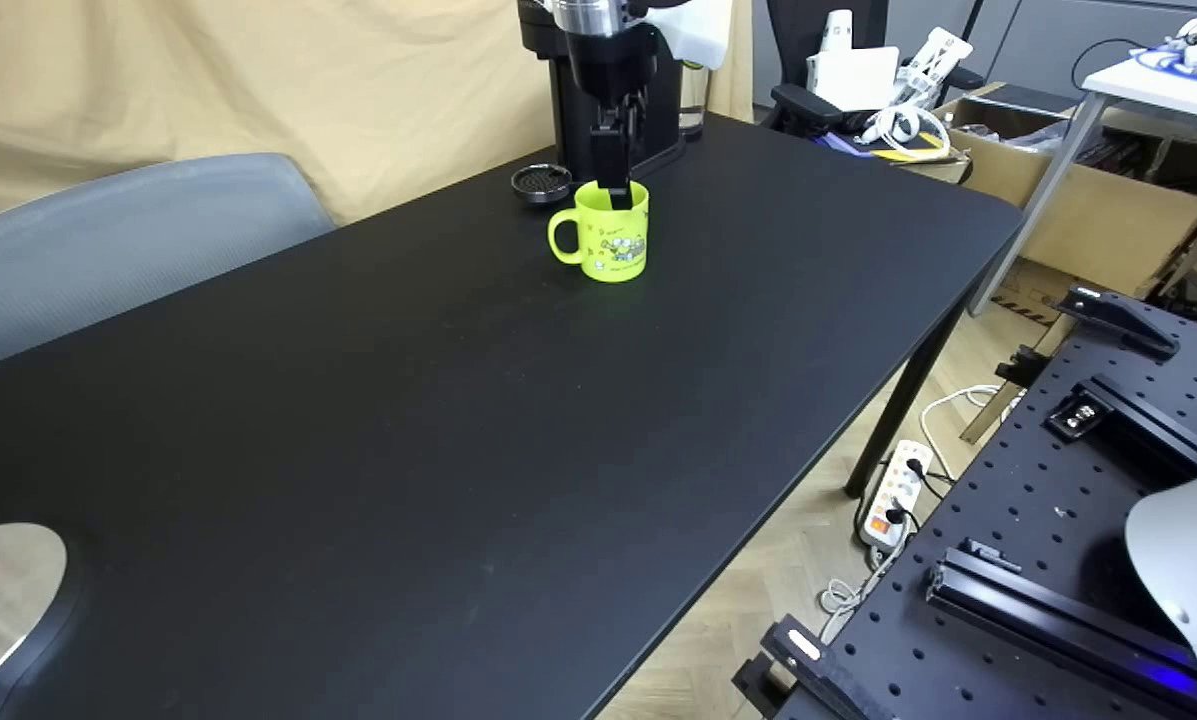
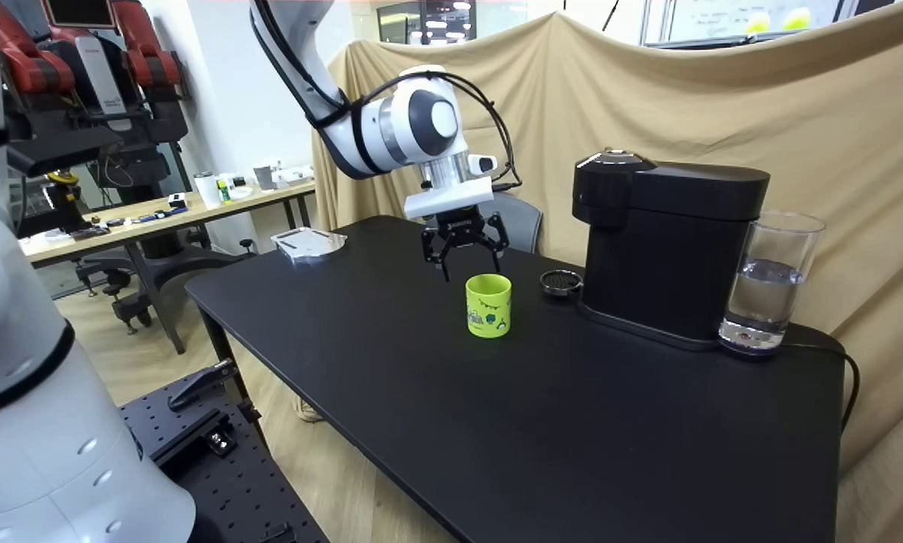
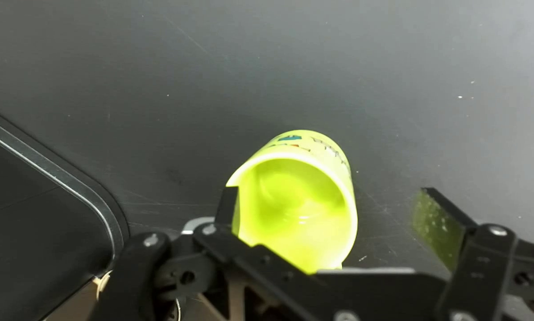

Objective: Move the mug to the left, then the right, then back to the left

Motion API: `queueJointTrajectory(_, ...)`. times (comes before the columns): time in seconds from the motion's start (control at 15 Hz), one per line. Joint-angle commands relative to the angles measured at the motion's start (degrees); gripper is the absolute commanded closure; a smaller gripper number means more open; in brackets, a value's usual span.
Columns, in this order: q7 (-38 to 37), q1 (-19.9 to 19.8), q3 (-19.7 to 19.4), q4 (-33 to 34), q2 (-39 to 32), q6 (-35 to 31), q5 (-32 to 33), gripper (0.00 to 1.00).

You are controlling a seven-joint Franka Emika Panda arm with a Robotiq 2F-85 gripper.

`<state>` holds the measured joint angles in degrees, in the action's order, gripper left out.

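Mug (image 2: 488,308) just below the gripper (image 2: 472,275)

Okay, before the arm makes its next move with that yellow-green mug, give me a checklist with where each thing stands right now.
1. Mug upright on the table: ok.
2. Gripper open: ok, jaws spread apart.
3. Mug centred in the grip: not ok; in the wrist view it looks closer to the finger at picture left, with a gap to the finger at picture right.
4. Fingers free of contact with the mug: ok, they are above its rim.
5. Mug clear of the coffee machine and round mesh piece: ok, apart from both in an exterior view.
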<state>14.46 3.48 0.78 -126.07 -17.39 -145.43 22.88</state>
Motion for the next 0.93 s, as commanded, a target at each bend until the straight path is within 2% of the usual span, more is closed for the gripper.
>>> queueJointTrajectory(0.0, 0.1, -0.1, 0.1, 0.1, 0.0, 0.2, -0.1, 0.0)
queueJointTrajectory(0.47, 9.1, -2.5, 3.4, 1.7, -4.5, -5.7, -6.4, 0.0)
queueJointTrajectory(0.73, 11.2, -3.8, 4.7, 2.5, -6.5, -5.4, -10.4, 0.0)
queueJointTrajectory(0.8, 12.0, -4.2, 4.8, 2.7, -7.0, -5.9, -10.7, 0.17)
queueJointTrajectory(0.87, 12.4, -4.5, 5.0, 2.8, -7.3, -5.9, -11.3, 0.25)
